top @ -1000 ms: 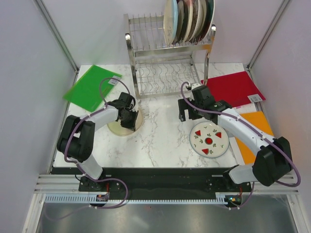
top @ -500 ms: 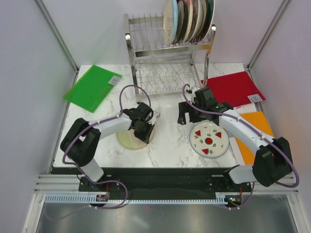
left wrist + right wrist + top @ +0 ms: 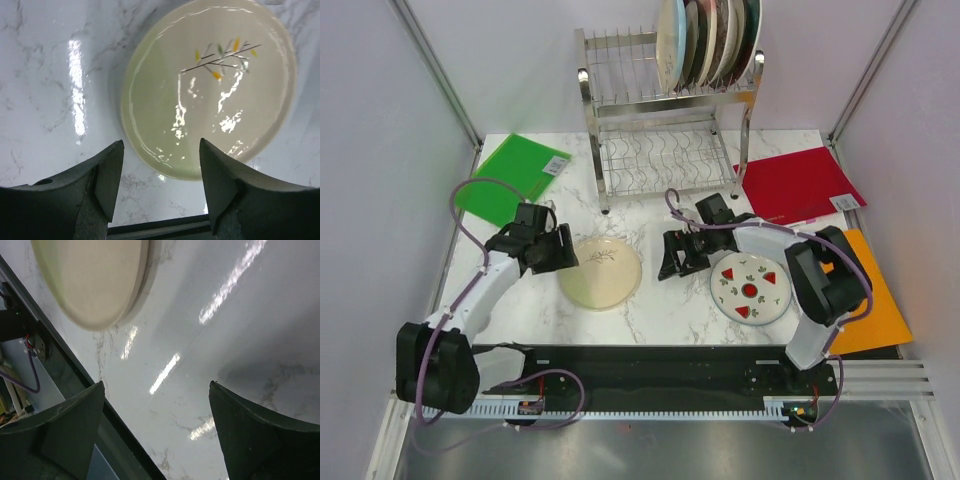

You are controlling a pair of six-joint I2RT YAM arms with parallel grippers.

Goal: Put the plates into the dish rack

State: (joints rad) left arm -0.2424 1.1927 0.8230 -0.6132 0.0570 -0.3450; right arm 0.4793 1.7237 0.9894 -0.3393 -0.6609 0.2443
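Note:
A cream plate with a leaf sprig point(image 3: 602, 271) lies flat on the marble table, left of centre. My left gripper point(image 3: 564, 252) hovers just off its left rim, open and holding nothing. In the left wrist view the sprig plate point(image 3: 210, 85) fills the frame beyond the left gripper point(image 3: 160, 150). The watermelon plate point(image 3: 751, 287) lies flat to the right. My right gripper point(image 3: 672, 258) stands open between the two plates. In the right wrist view bare marble and the black base rail show between the spread jaws of the right gripper point(image 3: 155, 387). Beyond them lies the cream plate point(image 3: 95, 280). The chrome dish rack point(image 3: 650, 150) stands at the back. Several plates point(image 3: 710, 40) stand upright in its top tier.
A green mat point(image 3: 510, 180) lies at the back left. A red mat point(image 3: 798, 183) lies at the back right, with an orange mat point(image 3: 875, 290) under the right arm's elbow. The rack's lower tier point(image 3: 660, 165) holds nothing. The black base rail point(image 3: 640, 365) runs along the near edge.
My left gripper slid the sprig plate toward the centre, let go, opened and drew back left. My right gripper moved left and nearer, into the gap between the plates.

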